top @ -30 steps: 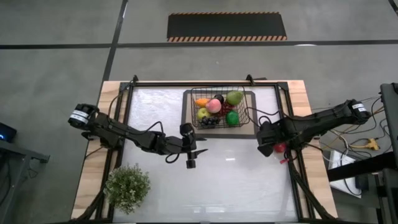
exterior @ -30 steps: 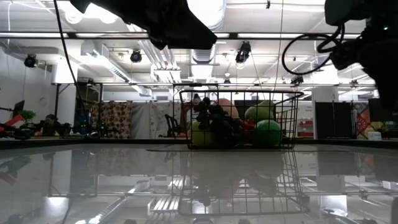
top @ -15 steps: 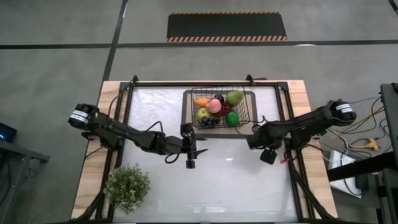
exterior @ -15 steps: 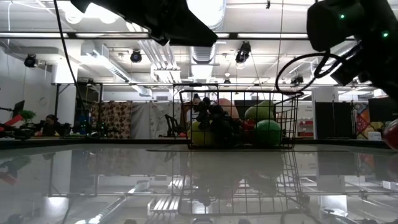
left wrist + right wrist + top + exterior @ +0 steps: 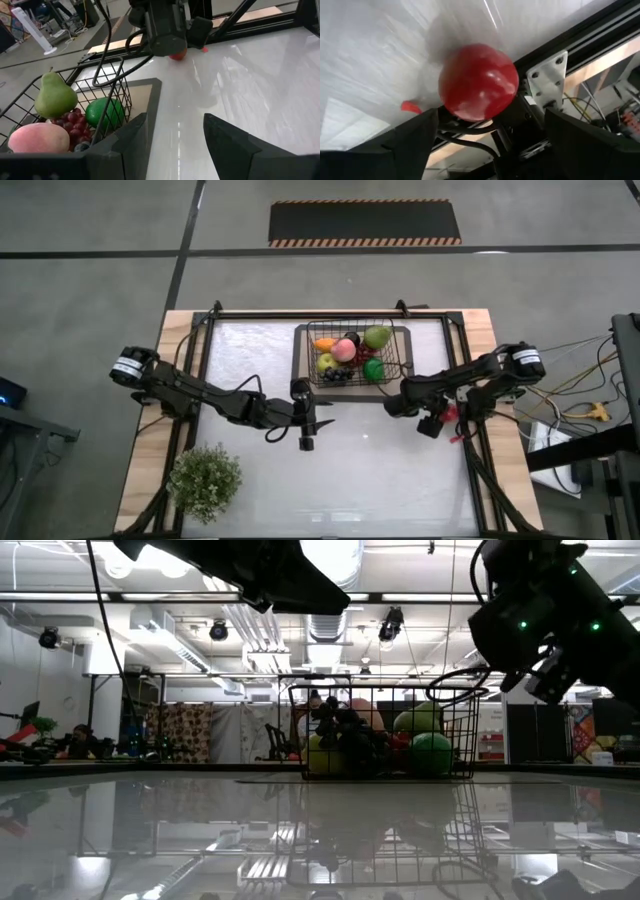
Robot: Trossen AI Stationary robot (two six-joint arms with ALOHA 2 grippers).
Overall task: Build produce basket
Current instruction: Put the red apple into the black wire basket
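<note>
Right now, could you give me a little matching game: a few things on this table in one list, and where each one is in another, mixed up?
Things:
1. pear
2. red apple
3. potted plant
4. left arm's fingers

Places:
A. near corner of the table on the left arm's side
B. in the basket
C. on the table by the right edge rail
D. over the middle of the table, in front of the basket

Pairs: 1-B, 2-C, 3-A, 4-D
</note>
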